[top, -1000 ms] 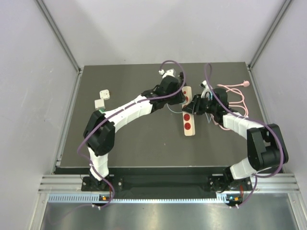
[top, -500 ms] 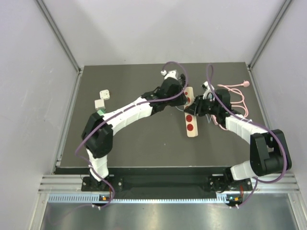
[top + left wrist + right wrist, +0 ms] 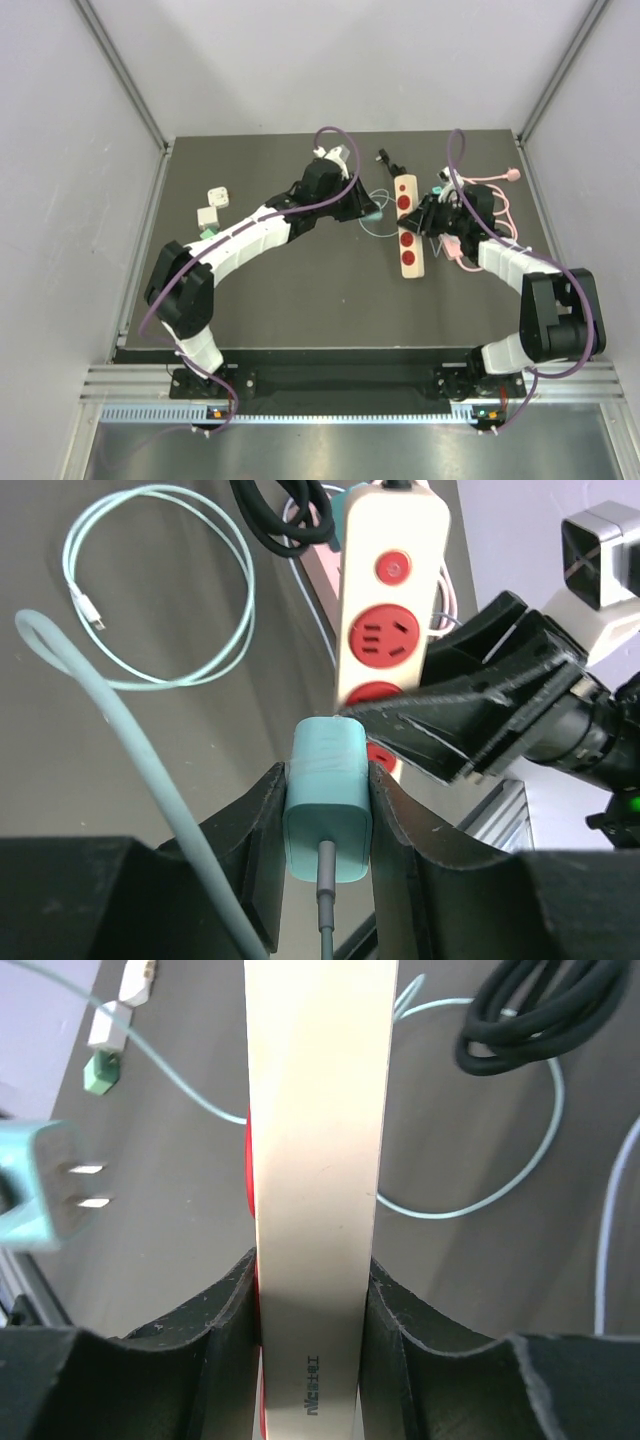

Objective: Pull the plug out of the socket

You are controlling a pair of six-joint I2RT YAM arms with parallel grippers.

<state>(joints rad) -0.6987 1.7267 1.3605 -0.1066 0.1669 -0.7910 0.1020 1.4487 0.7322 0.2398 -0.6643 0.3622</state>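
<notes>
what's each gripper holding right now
Left gripper: closed on the mint-green plastic charger plug.
Right gripper: closed on the cream plastic power strip with red sockets.

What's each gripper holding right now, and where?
Left gripper holds the teal plug by its sides, prongs free; right gripper pinches the power strip face-to-back.

Lab robot cell: white panel walls (image 3: 330, 60), aluminium frame (image 3: 122, 75).
</notes>
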